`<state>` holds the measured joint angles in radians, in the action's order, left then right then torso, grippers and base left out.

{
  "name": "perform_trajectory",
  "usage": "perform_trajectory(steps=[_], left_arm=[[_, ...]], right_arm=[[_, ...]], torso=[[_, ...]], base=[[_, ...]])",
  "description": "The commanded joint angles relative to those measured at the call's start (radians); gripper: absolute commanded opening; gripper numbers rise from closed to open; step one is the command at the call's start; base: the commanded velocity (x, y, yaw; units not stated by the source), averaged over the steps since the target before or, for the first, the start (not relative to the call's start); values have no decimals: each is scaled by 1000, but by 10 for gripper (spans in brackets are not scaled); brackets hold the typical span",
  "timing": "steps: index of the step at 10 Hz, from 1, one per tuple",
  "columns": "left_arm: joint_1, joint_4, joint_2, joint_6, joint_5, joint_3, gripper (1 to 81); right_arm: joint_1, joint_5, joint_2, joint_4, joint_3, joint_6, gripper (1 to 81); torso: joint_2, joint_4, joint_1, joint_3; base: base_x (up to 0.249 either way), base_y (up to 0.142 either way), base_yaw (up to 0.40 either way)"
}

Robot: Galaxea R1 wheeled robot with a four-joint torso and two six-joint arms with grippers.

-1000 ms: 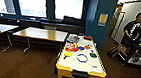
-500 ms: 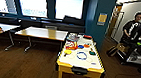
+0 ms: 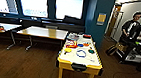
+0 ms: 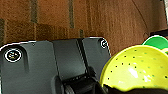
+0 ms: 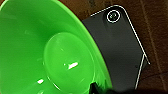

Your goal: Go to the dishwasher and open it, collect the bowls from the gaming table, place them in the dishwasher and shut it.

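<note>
Close in, at left gripper point(image 4: 117, 89): yellow bowl point(image 4: 135, 67), speckled, rim seemingly clamped in the jaws, hanging over brown floor point(image 4: 75, 20). At right gripper point(image 5: 100, 89): green bowl point(image 5: 37, 50), likewise gripped by its rim, mouth toward the wrist. Farther ahead: gaming table point(image 3: 92, 59), long axis running away. Beyond, to the right: 1 person point(image 3: 132, 28).

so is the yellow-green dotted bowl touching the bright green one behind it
Cannot tell. In the left wrist view the yellow-green dotted bowl overlaps the bright green bowl rising behind its rim, so no gap shows, but one may simply sit in front of the other.
</note>
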<state>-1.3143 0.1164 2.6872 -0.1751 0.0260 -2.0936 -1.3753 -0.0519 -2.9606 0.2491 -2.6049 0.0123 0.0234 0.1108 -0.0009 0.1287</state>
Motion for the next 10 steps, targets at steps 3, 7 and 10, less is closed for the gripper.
perform_trajectory(steps=[3, 7, 10], left_arm=[[59, 14, 2, 8, 45, -2, 10], [56, 16, 11, 8, 45, -19, 10], [56, 20, 14, 8, 45, -19, 10]], right_arm=[[52, -62, -8, -27, -7, -6, 10], [51, -63, -28, -36, -52, -8, 10], [46, -63, -27, -54, -52, -8, 10]], torso=[[0, 0, 1, 0], [0, 0, 1, 0], [1, 0, 1, -1]], base=[[-140, 0, 0], [-129, 0, 0], [0, 0, 0]])
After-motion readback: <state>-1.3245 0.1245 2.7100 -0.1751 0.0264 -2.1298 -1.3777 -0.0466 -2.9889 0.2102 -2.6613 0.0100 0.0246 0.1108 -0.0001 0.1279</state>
